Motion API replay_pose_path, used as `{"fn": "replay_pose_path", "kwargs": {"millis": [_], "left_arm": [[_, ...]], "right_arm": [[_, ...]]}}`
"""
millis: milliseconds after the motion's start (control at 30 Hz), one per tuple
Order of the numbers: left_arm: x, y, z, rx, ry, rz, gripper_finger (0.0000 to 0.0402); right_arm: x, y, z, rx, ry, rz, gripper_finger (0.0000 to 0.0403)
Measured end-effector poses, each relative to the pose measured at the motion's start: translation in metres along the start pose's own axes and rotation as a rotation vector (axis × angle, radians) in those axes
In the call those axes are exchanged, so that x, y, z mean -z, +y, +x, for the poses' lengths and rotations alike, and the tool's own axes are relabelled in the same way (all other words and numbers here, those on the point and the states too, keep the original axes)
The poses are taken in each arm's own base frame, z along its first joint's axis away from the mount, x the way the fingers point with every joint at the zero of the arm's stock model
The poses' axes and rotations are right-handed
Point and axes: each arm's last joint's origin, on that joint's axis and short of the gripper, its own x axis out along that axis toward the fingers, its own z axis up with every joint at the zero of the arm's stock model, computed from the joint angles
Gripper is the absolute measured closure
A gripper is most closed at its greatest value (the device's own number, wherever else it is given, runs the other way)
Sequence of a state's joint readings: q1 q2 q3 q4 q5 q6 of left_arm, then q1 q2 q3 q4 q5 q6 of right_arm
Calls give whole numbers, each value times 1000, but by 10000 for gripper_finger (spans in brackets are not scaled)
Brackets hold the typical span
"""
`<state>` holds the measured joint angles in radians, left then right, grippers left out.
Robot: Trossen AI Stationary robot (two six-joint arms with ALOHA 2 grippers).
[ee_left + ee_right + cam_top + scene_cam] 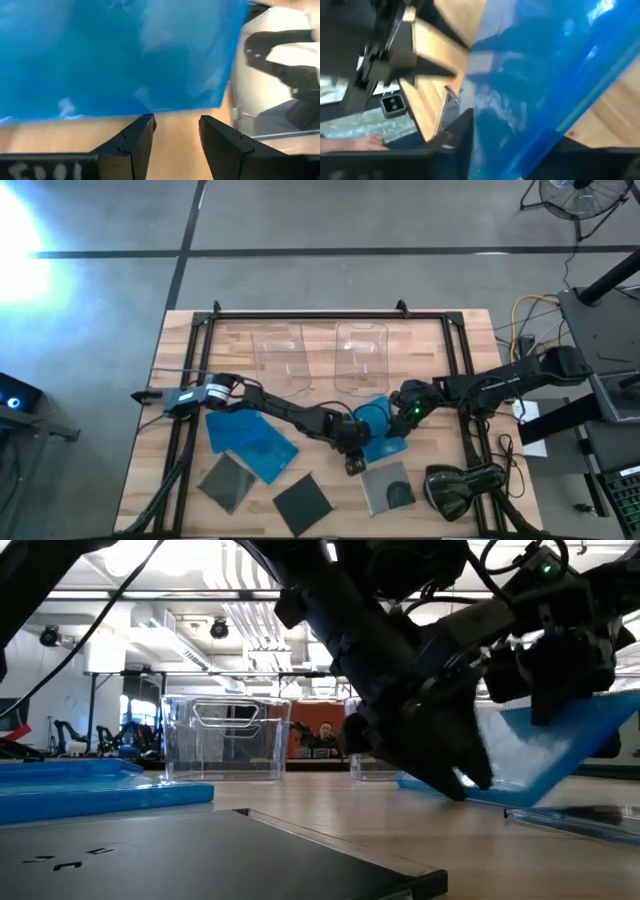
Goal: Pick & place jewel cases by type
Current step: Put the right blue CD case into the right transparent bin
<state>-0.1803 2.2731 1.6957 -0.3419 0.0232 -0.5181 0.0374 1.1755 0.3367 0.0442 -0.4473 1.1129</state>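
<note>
Wooden table [330,515], jewel cases scattered; grey floor [330,220] around

Blue jewel case [120,55] just beyond parted left gripper [176,131] fingers, over wood table [60,137].

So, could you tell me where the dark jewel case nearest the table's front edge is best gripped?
Probably by a corner or edge. The dark jewel case lies flat and turned diamond-wise on the table, with bare wood all round it. Coming straight down from above, fingers astride one edge, looks easiest; being thin and flat, it may need tipping up first.
</note>
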Motion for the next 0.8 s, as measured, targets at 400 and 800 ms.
{"fn": "replay_pose_path", "kwargs": {"millis": [400, 800], "left_arm": [[35, -21, -37, -339, 137, 59, 254], [30, -26, -111, -381, -48, -66, 254]], "right_arm": [[16, 9, -31, -84, 72, -45, 382], [0, 47, -93, -50, -724, -67, 382]]}}
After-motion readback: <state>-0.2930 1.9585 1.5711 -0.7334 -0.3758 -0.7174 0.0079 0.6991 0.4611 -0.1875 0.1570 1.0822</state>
